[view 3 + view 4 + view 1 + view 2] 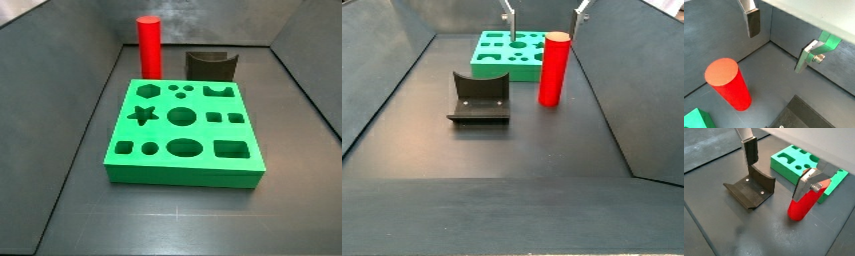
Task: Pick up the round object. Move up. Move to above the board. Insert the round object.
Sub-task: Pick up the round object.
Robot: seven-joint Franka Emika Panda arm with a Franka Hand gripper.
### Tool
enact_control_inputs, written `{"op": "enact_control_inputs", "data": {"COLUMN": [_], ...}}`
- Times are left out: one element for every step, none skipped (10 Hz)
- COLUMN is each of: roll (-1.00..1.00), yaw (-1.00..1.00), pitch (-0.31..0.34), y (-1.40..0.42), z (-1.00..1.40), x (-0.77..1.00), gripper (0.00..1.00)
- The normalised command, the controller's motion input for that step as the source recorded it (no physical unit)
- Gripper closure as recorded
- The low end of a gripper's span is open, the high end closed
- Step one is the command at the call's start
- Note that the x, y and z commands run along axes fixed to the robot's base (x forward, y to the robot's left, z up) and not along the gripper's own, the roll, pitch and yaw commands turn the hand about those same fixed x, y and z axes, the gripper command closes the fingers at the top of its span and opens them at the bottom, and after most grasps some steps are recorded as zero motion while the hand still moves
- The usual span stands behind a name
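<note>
The round object, a tall red cylinder peg (553, 68), stands upright on the dark floor beside the green board (502, 58). It also shows in the other side view (148, 47) and in both wrist views (727, 82) (803, 204). The board (187, 135) lies flat with several shaped holes, and it shows in a wrist view (794, 164). My gripper (545, 12) hangs higher than the peg and off to one side of it, open and empty, also in both wrist views (779, 46) (775, 180). One silver finger (807, 185) is close to the peg's top. The gripper is out of one side view.
The dark fixture (478, 98) stands on the floor next to the peg and the board, and shows in other views (210, 65) (751, 190). Grey walls (629, 80) enclose the floor on both sides and at the back.
</note>
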Motion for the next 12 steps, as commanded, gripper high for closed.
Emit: {"op": "enact_control_inputs", "data": {"roll": [0.01, 0.09, 0.04, 0.0, 0.0, -0.01, -0.08, -0.08, -0.05, -0.08, -0.1, -0.06], "yaw": [0.18, 0.21, 0.2, 0.18, 0.14, 0.08, 0.05, 0.01, 0.0, 0.07, 0.09, 0.07], "pitch": [-0.051, -0.084, -0.084, -0.054, 0.0, 0.0, 0.0, 0.0, -0.006, -0.019, -0.014, -0.01], "y": [-0.22, -0.9, -0.91, -0.87, -0.68, -0.44, -0.17, 0.0, 0.08, 0.0, 0.0, -0.02], "z": [0.0, -0.09, 0.0, 0.0, -0.13, -0.33, -0.35, -0.29, -0.29, -0.26, -0.3, -0.44], "x": [-0.26, -0.34, -0.36, -0.3, -0.08, -0.05, 0.0, 0.0, -0.07, -0.19, -0.19, -0.11], "gripper": [0.0, 0.0, 0.0, 0.0, 0.0, 0.0, 0.0, 0.0, 0.0, 0.0, 0.0, 0.0]}}
